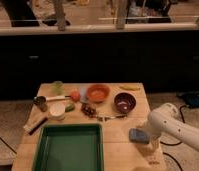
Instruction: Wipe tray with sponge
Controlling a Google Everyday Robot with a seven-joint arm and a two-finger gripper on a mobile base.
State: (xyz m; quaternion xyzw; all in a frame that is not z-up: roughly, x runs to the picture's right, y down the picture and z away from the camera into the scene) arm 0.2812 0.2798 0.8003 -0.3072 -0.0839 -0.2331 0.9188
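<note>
The dark-green tray (68,149) lies empty at the front left of the wooden table (118,155). The blue-grey sponge (138,135) lies flat on the table to the right of the tray, apart from it. My white arm (169,124) reaches in from the right and bends downward. My gripper (154,151) hangs just right of and in front of the sponge, close to the table's front right edge. I cannot tell whether it touches the sponge.
Behind the tray stand an orange bowl (98,92), a dark maroon bowl (125,103), a white cup (57,111), a metal cup (41,103), a green cup (57,87), an orange fruit (75,95) and a small green lump (69,106). A brush (35,123) lies at the left edge.
</note>
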